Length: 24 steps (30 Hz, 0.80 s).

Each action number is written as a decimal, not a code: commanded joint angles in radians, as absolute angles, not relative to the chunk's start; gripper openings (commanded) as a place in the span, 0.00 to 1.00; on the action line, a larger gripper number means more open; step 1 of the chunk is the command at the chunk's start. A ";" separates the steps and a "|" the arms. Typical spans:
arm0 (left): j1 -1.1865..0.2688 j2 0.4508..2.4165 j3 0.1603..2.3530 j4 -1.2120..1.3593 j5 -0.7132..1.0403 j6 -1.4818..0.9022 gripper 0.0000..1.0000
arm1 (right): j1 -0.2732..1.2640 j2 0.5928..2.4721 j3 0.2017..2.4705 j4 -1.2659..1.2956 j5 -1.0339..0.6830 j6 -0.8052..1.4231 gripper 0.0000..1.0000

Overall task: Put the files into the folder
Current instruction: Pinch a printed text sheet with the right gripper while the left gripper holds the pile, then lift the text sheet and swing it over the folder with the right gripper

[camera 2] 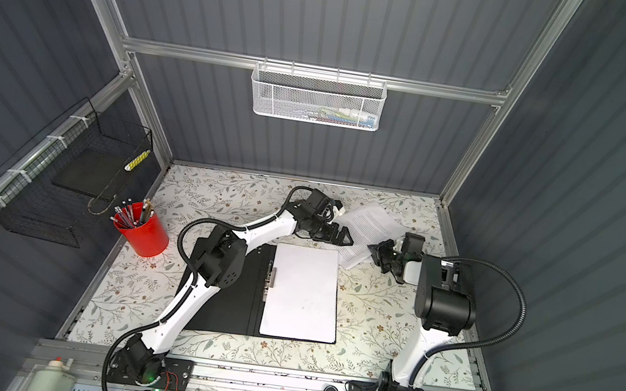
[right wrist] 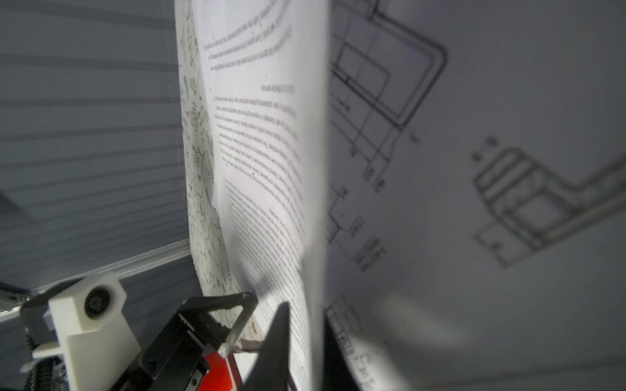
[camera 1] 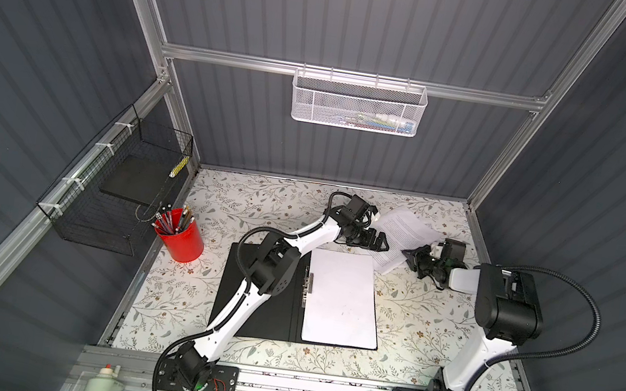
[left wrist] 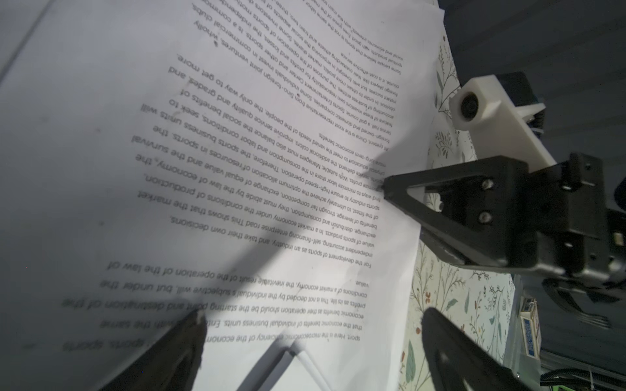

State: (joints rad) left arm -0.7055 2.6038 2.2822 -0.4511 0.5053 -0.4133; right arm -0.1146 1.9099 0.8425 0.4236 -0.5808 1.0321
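Floral tabletop (camera 1: 218, 199): folder (camera 1: 279, 326) lies open at centre. At 1 o'clock the right jaws are clenched on one raised edge of the files (camera 1: 403, 229); left jaws released, just beside. Risk: edge-only pinch; lower sheets may slip out or fan apart in transit.

Red pencil cup (camera 1: 180, 242) stood just beside black wire basket (camera 1: 110, 191); white mesh basket (camera 1: 358, 104) hung on back rail (camera 1: 239, 60).

Folder (camera 1: 275, 321) lies open and flat, centrally placed, black inside, metal clip (camera 1: 308, 284) at the spine. One white sheet (camera 1: 342, 297), apparently blank, rests on its right half. Printed sheets (camera 1: 406, 235) lie skewed behind it, the top one raised and curling.
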 commanded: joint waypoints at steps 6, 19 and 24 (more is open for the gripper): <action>-0.682 2.580 2.281 -0.451 0.563 -0.410 1.00 | -0.088 1.856 0.842 0.466 -0.556 1.029 0.00; -0.664 2.248 2.005 -0.169 0.541 -0.280 1.00 | -0.081 1.683 0.890 0.272 -0.601 0.869 0.00; -0.664 2.062 1.745 0.044 0.519 -0.222 1.00 | -0.080 1.594 0.922 0.139 -0.566 0.779 0.00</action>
